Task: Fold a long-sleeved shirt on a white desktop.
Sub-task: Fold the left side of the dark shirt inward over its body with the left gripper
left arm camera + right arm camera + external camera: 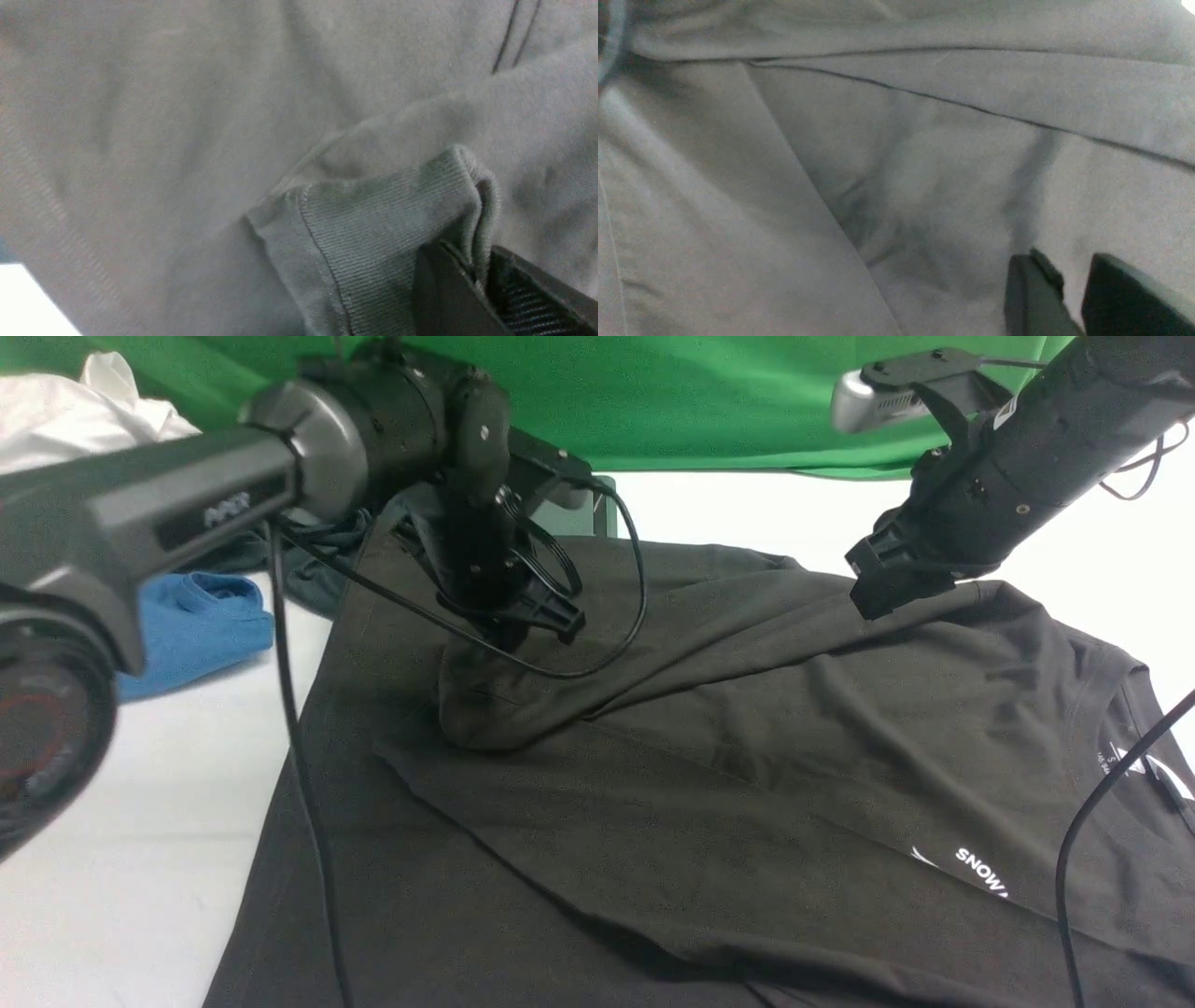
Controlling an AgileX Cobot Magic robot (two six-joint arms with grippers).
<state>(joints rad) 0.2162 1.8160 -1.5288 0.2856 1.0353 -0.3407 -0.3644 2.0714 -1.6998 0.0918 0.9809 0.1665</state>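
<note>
Jaws both tilt downward, the left pinching the long-sleeved shirt (747,756)

The table (112,859) is bare along its left edge toward the near side, and in a strip along the far edge at the right. The shirt (709,784) covers the middle. A blue garment (191,625) and a white cloth (84,411) crowd the far left corner. A cable (276,644) droops across the shirt's left side.
</note>
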